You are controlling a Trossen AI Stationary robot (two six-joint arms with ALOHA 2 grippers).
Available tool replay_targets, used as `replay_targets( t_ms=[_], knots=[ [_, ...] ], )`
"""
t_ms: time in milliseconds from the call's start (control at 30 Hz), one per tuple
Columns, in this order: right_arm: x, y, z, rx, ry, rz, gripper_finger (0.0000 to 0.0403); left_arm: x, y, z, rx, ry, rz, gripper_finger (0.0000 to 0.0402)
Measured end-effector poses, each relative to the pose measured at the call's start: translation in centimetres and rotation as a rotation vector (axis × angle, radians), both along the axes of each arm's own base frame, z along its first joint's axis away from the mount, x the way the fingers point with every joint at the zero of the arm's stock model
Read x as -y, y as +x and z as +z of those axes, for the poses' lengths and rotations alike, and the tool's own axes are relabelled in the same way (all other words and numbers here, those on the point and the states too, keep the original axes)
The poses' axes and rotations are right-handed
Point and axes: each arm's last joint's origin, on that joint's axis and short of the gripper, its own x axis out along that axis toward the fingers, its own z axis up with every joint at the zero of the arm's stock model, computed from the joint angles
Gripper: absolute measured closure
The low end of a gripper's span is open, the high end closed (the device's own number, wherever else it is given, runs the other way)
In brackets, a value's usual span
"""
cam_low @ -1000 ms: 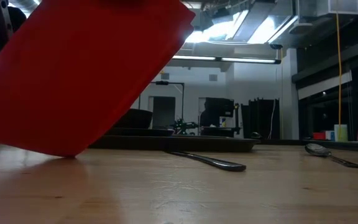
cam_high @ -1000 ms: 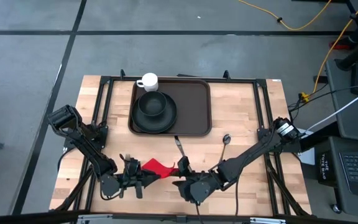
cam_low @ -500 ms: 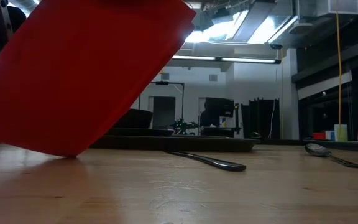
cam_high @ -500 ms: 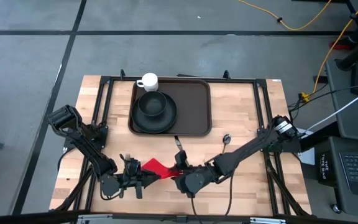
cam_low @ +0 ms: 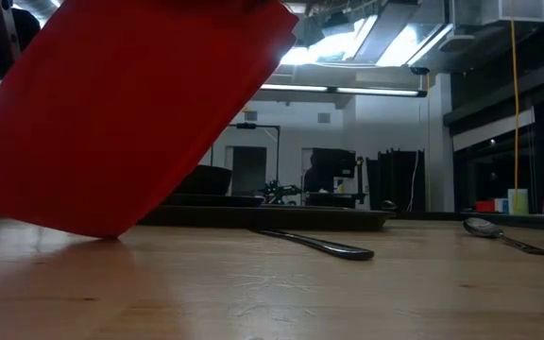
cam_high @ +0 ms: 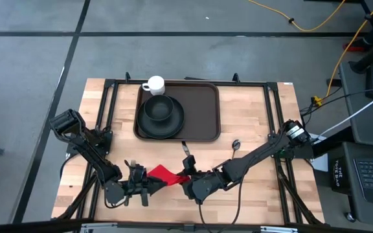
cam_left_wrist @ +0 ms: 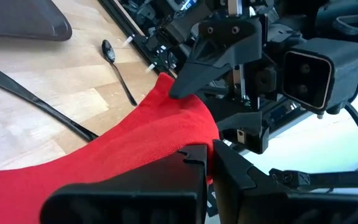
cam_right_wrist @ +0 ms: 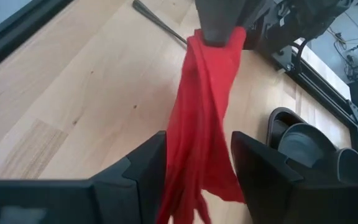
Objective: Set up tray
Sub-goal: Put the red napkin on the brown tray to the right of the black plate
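High view: large dark brown rectangular plastic tray point(cam_high: 196, 110) sits upper centre, long axis left-right. Left gripper point(cam_high: 153, 184), lower centre, is clamped on red cloth napkin point(cam_high: 164, 174). Right gripper point(cam_high: 185, 181) is part open around the napkin's other end.

Low view: tray point(cam_low: 281, 216) is mid-frame, far back.

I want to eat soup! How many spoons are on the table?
1: the spoon lies on the bare wood just front of the tray's right corner. Others may hide under the arms.
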Motion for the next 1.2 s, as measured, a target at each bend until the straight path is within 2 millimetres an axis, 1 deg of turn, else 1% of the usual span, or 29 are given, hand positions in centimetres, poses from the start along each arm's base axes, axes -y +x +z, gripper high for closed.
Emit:
replay_targets(
  t_ms=[200, 300, 567, 733, 1033, 1200],
  knots=[
    [-0.3, -0.2, 0.0, -0.009, 0.013, 0.024, 0.0219, -0.1, 0.0, 0.0, 0.004, 0.003, 0.027, 0.0398],
    [-0.3, -0.2, 0.0, -0.009, 0.013, 0.024, 0.0225, -0.1, 0.0, 0.0, 0.006, 0.000, 0.036, 0.0398],
    [-0.3, -0.1, 0.0, -0.008, 0.013, 0.023, 0.0275, -0.1, 0.0, 0.0, 0.007, -0.002, 0.044, 0.0398],
    [-0.1, 0.0, 0.0, -0.008, 0.013, 0.017, 0.0294, -0.1, 0.0, 0.0, 0.008, -0.003, 0.044, 0.0398],
    [0.5, 0.3, 0.0, -0.008, 0.014, 0.000, 0.0298, 0.0, 0.1, 0.8, 0.048, 0.002, 0.019, 0.0398],
    [0.8, 0.4, 0.0, -0.008, 0.013, -0.008, 0.0298, 0.0, 0.1, 0.8, 0.047, 0.004, 0.012, 0.0398]
  ],
)
